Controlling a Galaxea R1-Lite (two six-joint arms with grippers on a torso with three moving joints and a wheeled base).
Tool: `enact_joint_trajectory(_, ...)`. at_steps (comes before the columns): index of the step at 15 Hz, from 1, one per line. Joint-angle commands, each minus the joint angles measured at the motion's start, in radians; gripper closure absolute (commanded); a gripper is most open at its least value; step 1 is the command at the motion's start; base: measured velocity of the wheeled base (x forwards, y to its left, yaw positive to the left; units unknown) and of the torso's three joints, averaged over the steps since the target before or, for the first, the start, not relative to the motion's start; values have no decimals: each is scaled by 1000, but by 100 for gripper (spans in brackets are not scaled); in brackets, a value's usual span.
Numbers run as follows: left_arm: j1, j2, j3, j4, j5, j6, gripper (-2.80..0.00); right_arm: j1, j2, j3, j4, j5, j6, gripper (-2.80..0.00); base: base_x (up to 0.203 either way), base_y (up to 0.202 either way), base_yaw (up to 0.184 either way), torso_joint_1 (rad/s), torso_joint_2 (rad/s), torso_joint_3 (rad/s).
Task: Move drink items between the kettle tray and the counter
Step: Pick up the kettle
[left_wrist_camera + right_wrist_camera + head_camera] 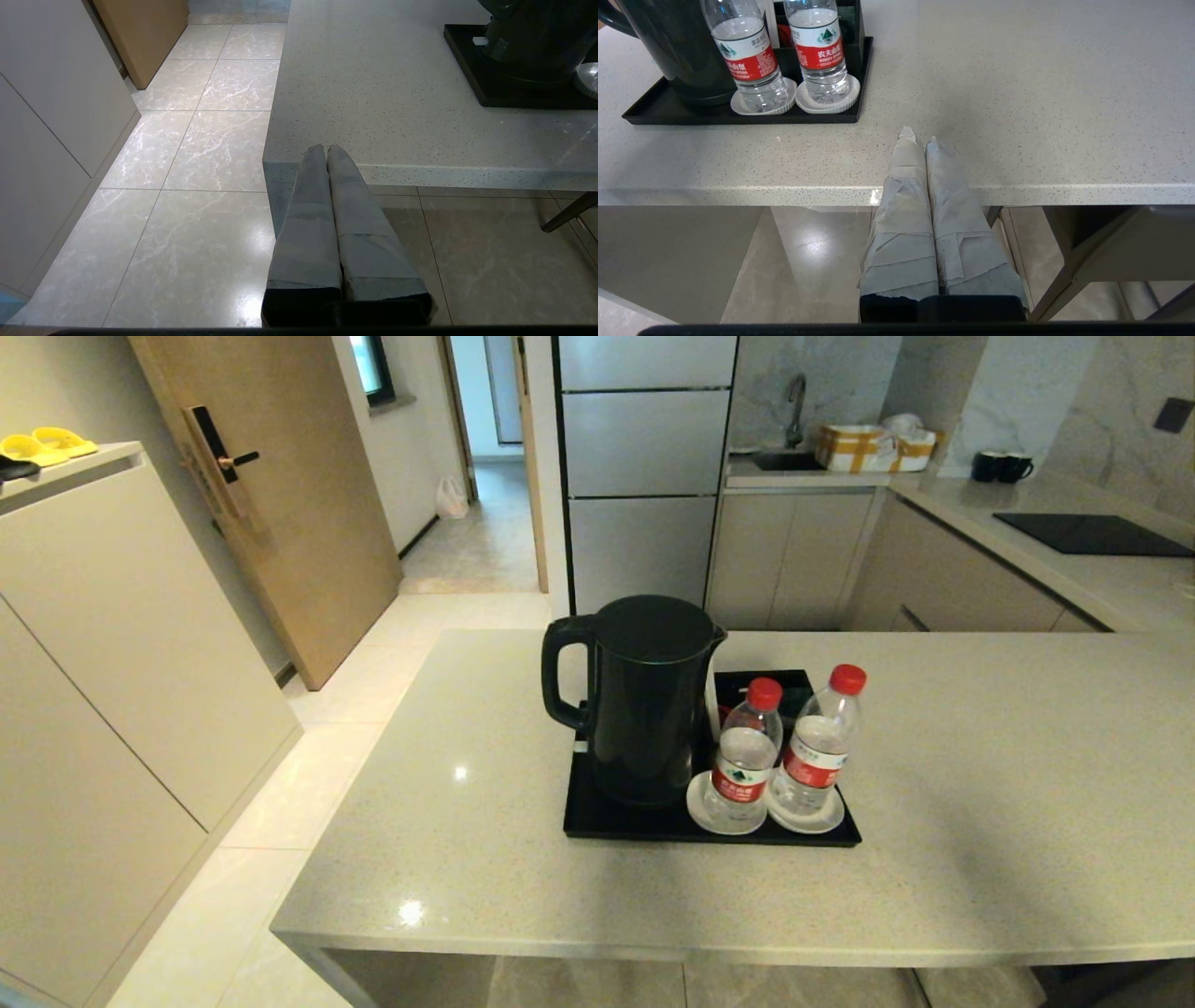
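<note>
The black kettle (644, 700) stands on the left of the flat black tray (616, 826), handle to the left. Two clear water bottles with red caps stand upright on white saucers: one (744, 761) beside the kettle, the other (822, 747) to its right. The tray lies on the beige speckled counter (980, 821). My left gripper (325, 148) is shut and empty, at the counter's near left corner, well short of the tray (472, 79). My right gripper (919, 136) is shut and empty, over the counter's front edge, right of the tray (738, 117) and bottles (747, 56). Neither arm shows in the head view.
The counter's left end drops to tiled floor (308, 784), with beige cabinets (121, 663) beyond. A farther counter with a black hob (1092, 534) runs along the back right. A chair or table leg (1069, 289) stands under the counter's right part.
</note>
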Motion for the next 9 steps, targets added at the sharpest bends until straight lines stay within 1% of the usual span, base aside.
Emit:
enact_joint_trajectory(1, 0, 0, 1, 0, 0, 0, 0, 0, -2, 0, 0, 0, 0, 0, 0, 0, 0, 0, 0, 0)
enact_joint_trajectory(9, 0, 0, 2, 0, 0, -1, 0, 1, -2, 1, 0, 0, 0, 0, 0, 0, 0, 0, 0, 0)
